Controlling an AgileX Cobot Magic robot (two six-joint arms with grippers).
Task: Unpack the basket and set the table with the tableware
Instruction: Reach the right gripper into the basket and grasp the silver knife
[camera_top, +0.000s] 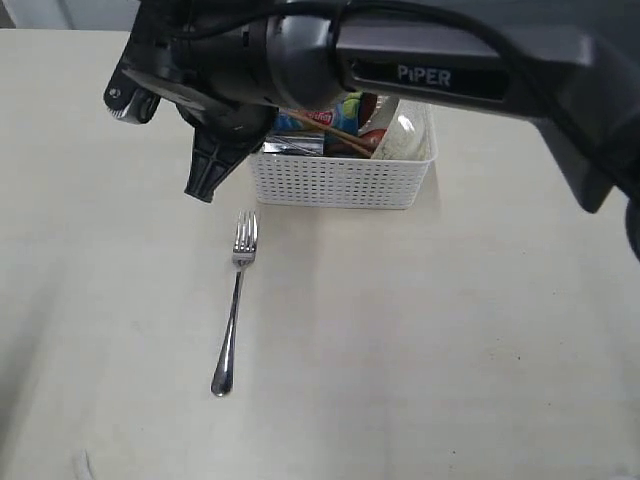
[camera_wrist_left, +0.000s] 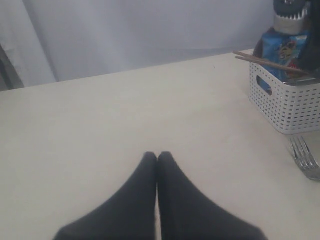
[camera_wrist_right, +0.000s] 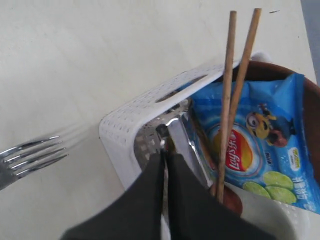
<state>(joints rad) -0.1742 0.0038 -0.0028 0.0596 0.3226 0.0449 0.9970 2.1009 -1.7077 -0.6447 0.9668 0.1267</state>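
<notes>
The white lattice basket (camera_top: 330, 185) (camera_wrist_left: 290, 107) (camera_wrist_right: 125, 125) stands on the cream table (camera_top: 450, 330). In it are the brown chopsticks (camera_top: 320, 130) (camera_wrist_right: 227, 90), a shiny steel piece (camera_top: 295, 147) (camera_wrist_right: 177, 135), an off-white bowl (camera_top: 405, 135), a reddish-brown spoon (camera_wrist_right: 230, 200) and the dark plate's rim (camera_wrist_right: 310, 95). The steel fork (camera_top: 235, 300) (camera_wrist_left: 304, 157) (camera_wrist_right: 30, 157) lies on the table in front of the basket, tines toward it. My right gripper (camera_top: 200, 188) (camera_wrist_right: 165, 154) hangs shut above the basket's near left corner; the end of a thin steel utensil shows in it. My left gripper (camera_wrist_left: 157, 155) is shut and empty over bare table.
A blue crisp bag (camera_wrist_right: 255, 145) (camera_wrist_left: 280, 50) lies in the basket under the chopsticks. The right arm (camera_top: 430, 70) spans the far side of the table above the basket. A grey wall (camera_wrist_left: 150, 35) stands past the far edge.
</notes>
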